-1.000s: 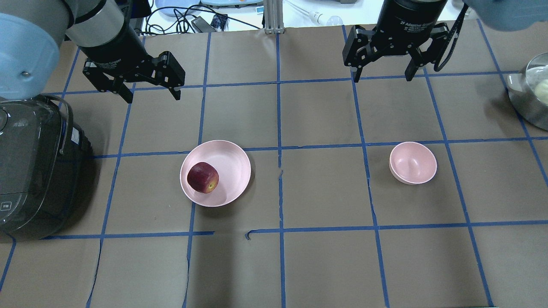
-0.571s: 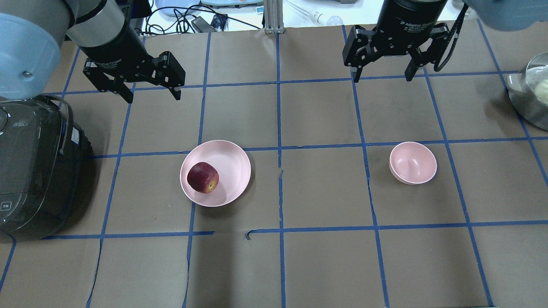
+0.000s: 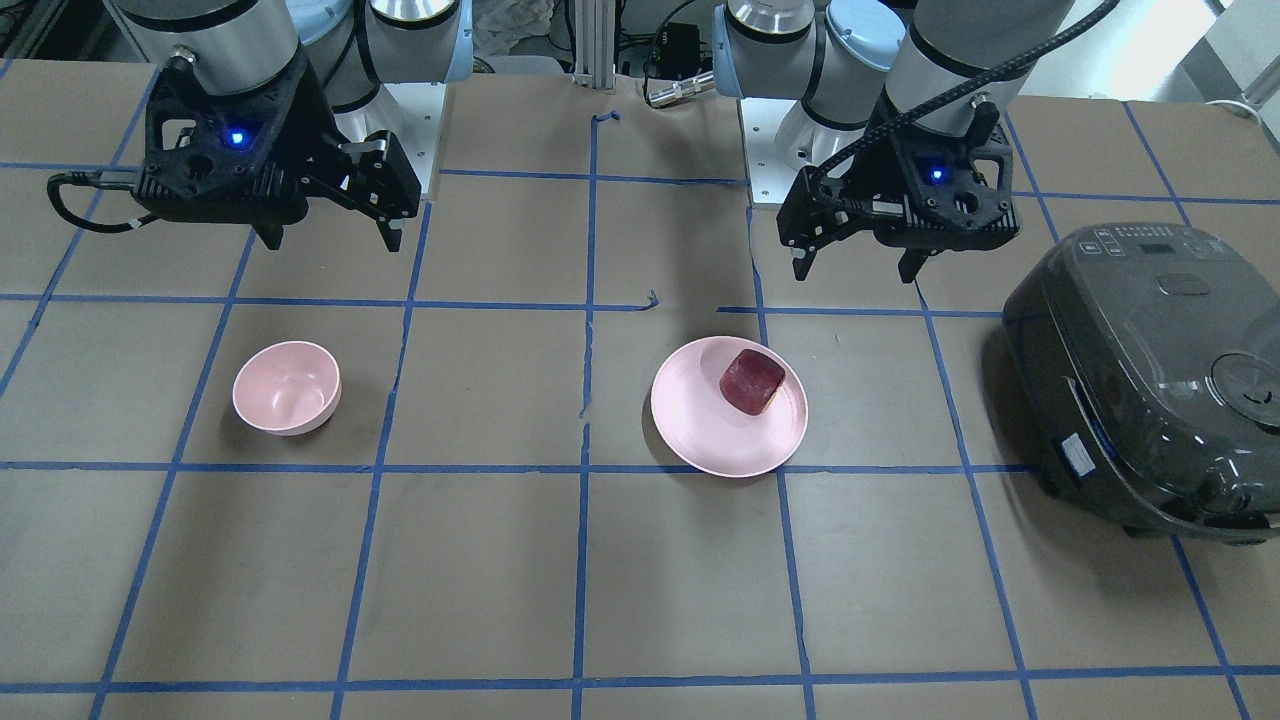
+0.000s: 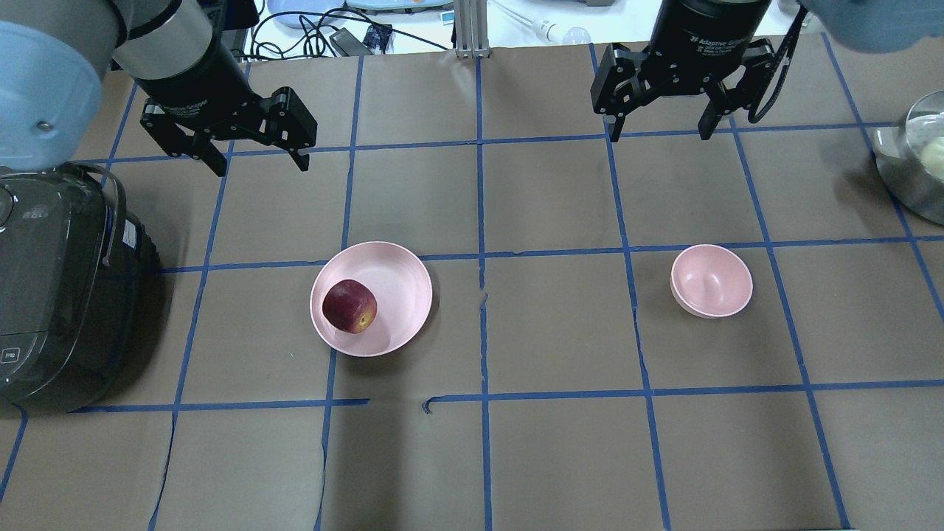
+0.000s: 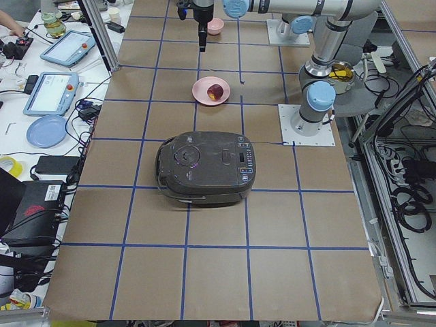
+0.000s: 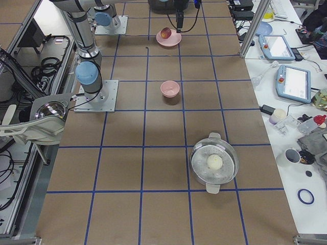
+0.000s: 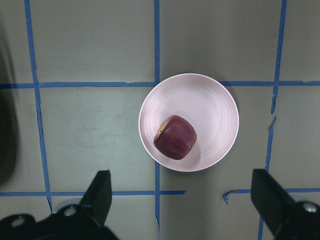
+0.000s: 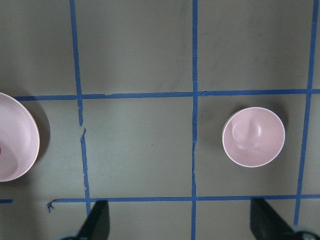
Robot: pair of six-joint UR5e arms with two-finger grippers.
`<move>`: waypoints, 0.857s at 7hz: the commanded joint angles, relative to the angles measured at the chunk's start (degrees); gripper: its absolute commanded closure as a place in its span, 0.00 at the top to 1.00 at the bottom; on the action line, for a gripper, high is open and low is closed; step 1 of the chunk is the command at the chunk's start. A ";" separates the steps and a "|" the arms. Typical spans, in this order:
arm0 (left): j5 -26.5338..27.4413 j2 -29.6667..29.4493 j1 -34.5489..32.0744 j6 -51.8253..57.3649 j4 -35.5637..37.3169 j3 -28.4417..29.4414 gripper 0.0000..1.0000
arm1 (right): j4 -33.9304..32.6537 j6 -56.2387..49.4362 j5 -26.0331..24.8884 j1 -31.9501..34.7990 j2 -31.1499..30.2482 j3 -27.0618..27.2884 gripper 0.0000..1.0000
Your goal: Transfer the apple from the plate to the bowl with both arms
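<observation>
The dark red apple (image 4: 349,306) lies on the left part of the pale pink plate (image 4: 402,280), left of the table's middle; it also shows in the left wrist view (image 7: 175,137) and the front view (image 3: 752,381). The small pink bowl (image 4: 711,280) stands empty to the right, and shows in the right wrist view (image 8: 253,136). My left gripper (image 4: 258,164) is open and empty, high above the table, behind and left of the plate. My right gripper (image 4: 658,133) is open and empty, high behind the bowl.
A dark grey rice cooker (image 4: 59,287) stands on the table's left side, close to the plate. A steel pot (image 4: 914,166) with a pale round thing in it sits at the right edge. Blue tape lines grid the brown table cover.
The left gripper has not moved. The apple, plate and bowl have not moved.
</observation>
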 commanded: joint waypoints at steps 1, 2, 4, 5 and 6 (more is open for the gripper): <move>-0.33 -1.14 -0.68 1.49 0.00 -0.65 1.00 | 0.09 -0.43 0.23 -0.70 0.22 0.01 1.00; -0.42 -2.10 -0.77 4.20 1.48 -3.61 1.00 | 0.44 -0.79 -0.29 -1.57 0.66 0.71 1.00; -0.33 -5.08 -0.77 11.91 14.71 -15.44 1.00 | 0.44 -6.37 -0.82 -7.44 1.10 4.46 1.00; -0.42 -7.28 -0.95 15.09 23.73 -22.29 1.00 | -0.60 -10.42 -2.48 -10.95 1.10 9.37 1.00; -0.42 -9.74 -0.95 20.35 28.52 -25.41 1.00 | -7.05 -13.07 -2.41 -15.08 1.45 14.90 1.00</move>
